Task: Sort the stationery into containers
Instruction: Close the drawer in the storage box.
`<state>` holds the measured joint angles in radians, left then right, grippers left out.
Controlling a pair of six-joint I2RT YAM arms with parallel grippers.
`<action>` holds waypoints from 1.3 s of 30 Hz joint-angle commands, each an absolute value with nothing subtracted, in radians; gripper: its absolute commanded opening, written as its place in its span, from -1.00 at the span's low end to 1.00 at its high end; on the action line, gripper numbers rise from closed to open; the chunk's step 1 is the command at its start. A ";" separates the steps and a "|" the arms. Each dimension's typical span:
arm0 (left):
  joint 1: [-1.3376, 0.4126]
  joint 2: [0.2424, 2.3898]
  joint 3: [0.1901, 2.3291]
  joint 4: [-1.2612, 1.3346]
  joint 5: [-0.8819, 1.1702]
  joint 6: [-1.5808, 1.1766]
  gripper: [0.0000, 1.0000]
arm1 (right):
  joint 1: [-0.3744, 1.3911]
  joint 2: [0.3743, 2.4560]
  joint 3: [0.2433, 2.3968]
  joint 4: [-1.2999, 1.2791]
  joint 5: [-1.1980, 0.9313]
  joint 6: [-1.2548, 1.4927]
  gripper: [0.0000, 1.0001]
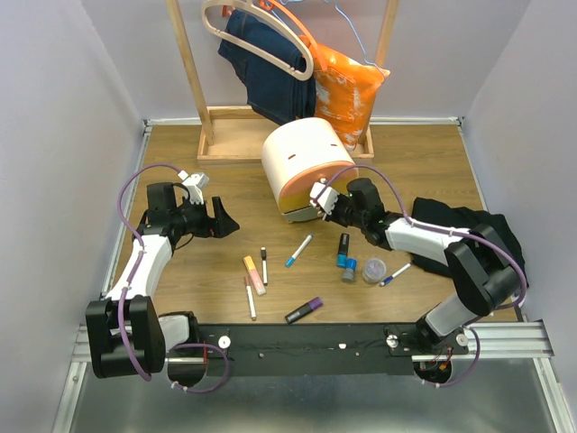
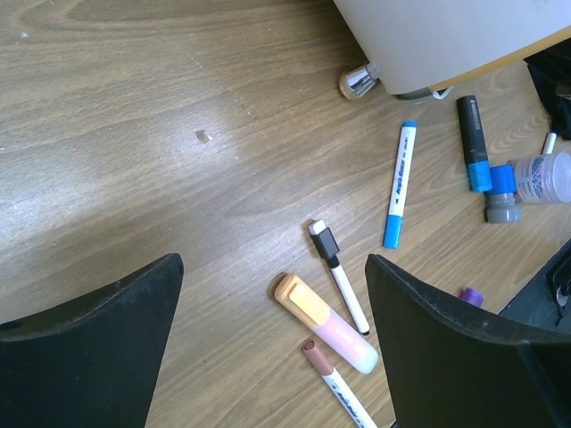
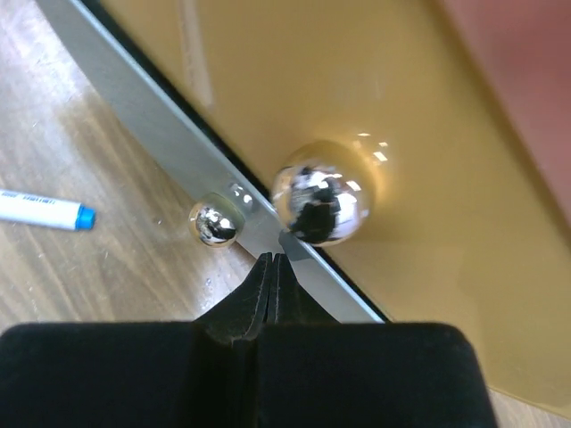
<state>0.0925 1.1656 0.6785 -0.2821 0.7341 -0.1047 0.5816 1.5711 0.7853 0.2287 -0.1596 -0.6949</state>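
The cream-white cabinet (image 1: 302, 153) stands at mid-table, its orange drawer (image 3: 419, 134) with a shiny knob (image 3: 320, 192) facing my right arm. My right gripper (image 1: 322, 198) is shut and empty, its tips (image 3: 274, 260) just below the knob, by the cabinet's foot (image 3: 214, 223). My left gripper (image 1: 222, 219) is open and empty, held above an orange-pink highlighter (image 2: 326, 324), a black-capped white pen (image 2: 339, 275) and a brown-capped pen (image 2: 335, 379). A blue-capped marker (image 1: 298, 250), a black marker (image 1: 343, 247), a small grey bottle with a blue cap, a clear plastic jar and a purple marker (image 1: 305, 309) lie on the table.
A dark cloth (image 1: 473, 230) lies under my right arm at the right. A wooden clothes rack (image 1: 221, 135) with jeans and an orange bag (image 1: 347, 90) stands behind the cabinet. A blue-tipped pen (image 1: 395, 273) lies by the plastic jar.
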 commanded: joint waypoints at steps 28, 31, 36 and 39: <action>0.097 1.296 0.730 -0.166 0.762 -0.196 0.83 | 0.143 1.397 0.867 -0.100 -0.774 0.635 0.03; 0.087 1.390 0.811 -0.127 0.767 -0.232 0.83 | 0.097 1.427 0.819 0.050 -0.837 0.791 0.00; 0.060 1.479 0.900 -0.155 0.758 -0.203 0.83 | 0.097 1.453 0.793 0.140 -0.877 0.919 0.04; 0.043 1.491 0.899 -0.152 0.741 -0.190 0.83 | 0.097 1.473 0.772 0.231 -0.888 0.995 0.03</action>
